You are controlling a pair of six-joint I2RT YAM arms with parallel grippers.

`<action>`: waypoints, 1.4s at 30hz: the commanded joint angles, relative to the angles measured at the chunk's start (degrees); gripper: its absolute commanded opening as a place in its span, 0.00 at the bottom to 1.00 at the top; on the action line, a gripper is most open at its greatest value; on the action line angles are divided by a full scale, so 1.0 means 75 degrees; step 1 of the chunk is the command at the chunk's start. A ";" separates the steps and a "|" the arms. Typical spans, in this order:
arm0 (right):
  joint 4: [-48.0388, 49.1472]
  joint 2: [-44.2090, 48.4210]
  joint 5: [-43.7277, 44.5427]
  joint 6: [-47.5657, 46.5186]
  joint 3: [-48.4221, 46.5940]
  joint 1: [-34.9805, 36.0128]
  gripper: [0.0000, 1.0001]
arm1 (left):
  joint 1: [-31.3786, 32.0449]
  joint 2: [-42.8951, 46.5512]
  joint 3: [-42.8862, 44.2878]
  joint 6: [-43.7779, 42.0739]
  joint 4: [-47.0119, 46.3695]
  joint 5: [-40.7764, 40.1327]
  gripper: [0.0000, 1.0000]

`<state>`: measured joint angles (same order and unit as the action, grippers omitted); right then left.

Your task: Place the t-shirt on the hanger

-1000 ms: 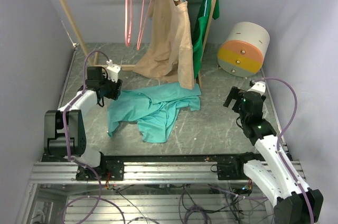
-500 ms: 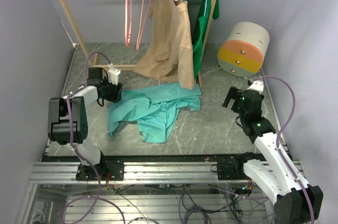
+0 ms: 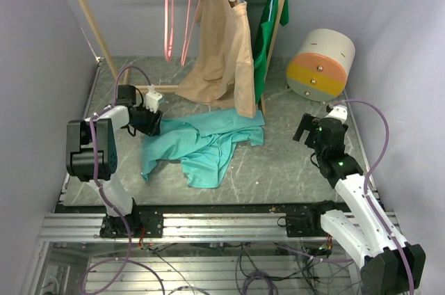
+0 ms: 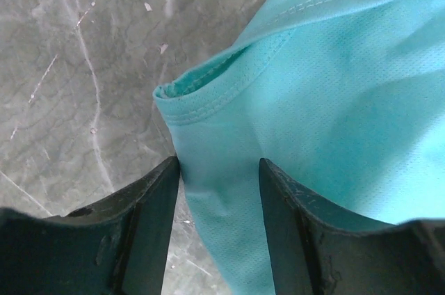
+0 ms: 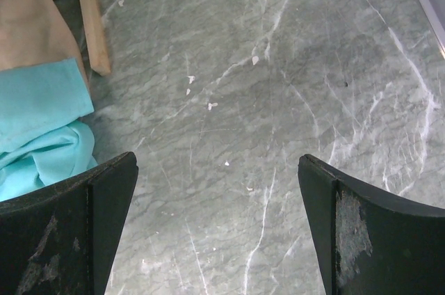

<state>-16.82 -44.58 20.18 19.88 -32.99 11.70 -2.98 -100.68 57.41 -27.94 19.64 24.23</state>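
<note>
The teal t-shirt [image 3: 201, 145] lies crumpled on the grey table, mid-left. My left gripper [image 3: 151, 124] is low at the shirt's upper left corner. In the left wrist view the gripper [image 4: 220, 170] is partly open, and its two fingers straddle a hemmed fold of the t-shirt [image 4: 334, 100] without pinching it. Two pink hangers [image 3: 168, 17] hang empty from the rail at the back left. My right gripper [image 3: 304, 128] is wide open and empty [image 5: 217, 170] over bare table, right of the shirt, whose edge [image 5: 35, 121] shows at the left.
A wooden rack [image 3: 87, 13] stands at the back. A beige garment [image 3: 226, 51] on a blue hanger and a dark green garment [image 3: 268, 24] hang from it. The rack's foot [image 5: 94, 30] is near the shirt. A round cream, orange and yellow drawer unit [image 3: 321, 64] stands at the back right.
My left gripper has moved down onto the shirt's corner, and the left arm has folded more upright. The right arm has hardly moved.
</note>
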 commanded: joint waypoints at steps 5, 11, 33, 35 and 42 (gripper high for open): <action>0.0066 -0.0135 0.0075 -0.0078 -0.0225 0.0012 1.00 | -0.0056 -0.0687 0.0324 -0.0088 0.0870 0.0536 0.39; -0.0307 -0.0009 -0.0266 -0.0356 -0.0642 0.0010 0.99 | -0.0059 0.0174 0.0646 -0.0114 0.1135 0.0577 0.14; -0.2042 -0.0103 -0.3813 -0.0614 -0.3321 0.0139 0.78 | 0.1510 0.3278 0.2881 -0.2971 0.6710 0.0949 0.08; -0.2133 -0.0404 -0.3892 -0.0676 -0.3722 0.0186 0.77 | 0.1545 0.3324 0.3050 -0.3033 0.6970 0.1009 0.08; -0.2163 -0.0791 -0.2671 -0.0750 -0.3932 0.1404 0.75 | 0.1546 0.2843 0.4923 -0.3093 0.8107 0.1460 0.08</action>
<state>-31.68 -48.99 -5.93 14.31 -62.11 16.29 8.43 -78.00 86.76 -49.74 73.93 32.67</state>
